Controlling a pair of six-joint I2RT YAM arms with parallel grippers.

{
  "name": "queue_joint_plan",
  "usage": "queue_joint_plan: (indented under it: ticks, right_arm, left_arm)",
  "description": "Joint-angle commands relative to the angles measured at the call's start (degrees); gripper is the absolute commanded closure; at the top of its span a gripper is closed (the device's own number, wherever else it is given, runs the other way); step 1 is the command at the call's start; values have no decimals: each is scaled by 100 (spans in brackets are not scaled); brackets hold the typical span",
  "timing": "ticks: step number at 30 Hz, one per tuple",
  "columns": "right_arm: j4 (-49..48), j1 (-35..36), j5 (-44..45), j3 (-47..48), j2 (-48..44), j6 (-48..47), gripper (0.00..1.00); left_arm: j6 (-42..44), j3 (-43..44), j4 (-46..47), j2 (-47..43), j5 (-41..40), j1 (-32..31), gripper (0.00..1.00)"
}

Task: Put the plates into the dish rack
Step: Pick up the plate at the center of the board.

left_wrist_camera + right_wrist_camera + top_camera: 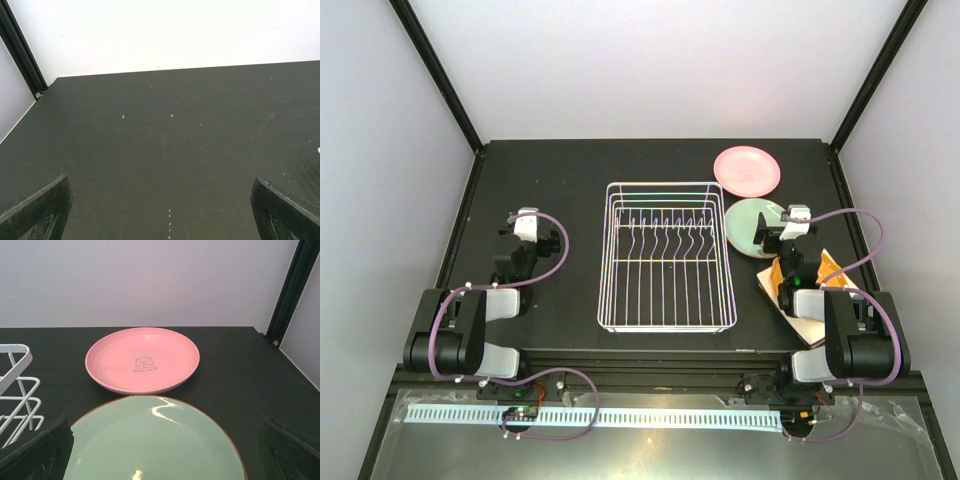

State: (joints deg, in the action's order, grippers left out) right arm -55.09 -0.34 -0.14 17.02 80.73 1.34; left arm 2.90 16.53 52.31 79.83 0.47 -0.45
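The white wire dish rack (665, 255) stands mid-table with nothing in it; its corner shows in the right wrist view (17, 385). A pink plate (748, 171) with a bear print (142, 359) lies flat at the back right. A pale green plate (748, 228) lies just in front of it (155, 440). My right gripper (767, 235) hovers over the green plate, open and empty (162, 445). An orange plate (777, 274) and square pale plates (805, 325) lie stacked under my right arm, mostly hidden. My left gripper (532, 228) is open over bare table (162, 205).
The black table (570, 180) is enclosed by white walls with dark corner posts (865, 80). The table's right edge runs close to the plates. A post stands at the far left in the left wrist view (20, 55).
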Motion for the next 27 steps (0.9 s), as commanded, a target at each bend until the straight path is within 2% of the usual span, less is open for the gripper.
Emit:
queue_joint_plan:
  ticks: [1, 14, 15, 16, 18, 19, 22, 24, 26, 27]
  right_arm:
    - [-191, 6, 24, -15, -57, -90, 0]
    - [-200, 2, 32, -25, -76, -90, 0]
    - [-280, 0, 82, -36, -134, -76, 0]
    - [-134, 0, 204, -14, -312, -18, 0]
    - [975, 7, 218, 298, -906, -9, 0]
    - [1290, 4, 143, 427, -1144, -70, 0]
    - [1572, 16, -129, 663, -1812, -567, 0]
    - [1951, 17, 38, 988, -2099, -586, 0]
    - [3134, 14, 499, 1767, -2159, -64, 0]
    - [4156, 13, 738, 2342, -2071, 398, 0]
  left_arm:
    - [62, 135, 101, -45, 130, 16, 1]
    - [117, 193, 219, -29, 100, 12, 1]
    - [83, 464, -283, -66, -30, 14, 1]
    - [5, 916, -1286, -166, -275, 14, 1]
    - [-298, 2397, -3232, -51, -654, 13, 1]
    - [-351, 2904, -3786, 49, -697, 16, 1]
    - [-454, 4059, -4516, 195, -299, 11, 1]
    - [-641, 4534, -4366, 243, -35, 15, 1]
    - [-993, 4969, -4242, 324, 106, 25, 1]
    - [-1183, 5267, -4397, 375, 258, 41, 1]
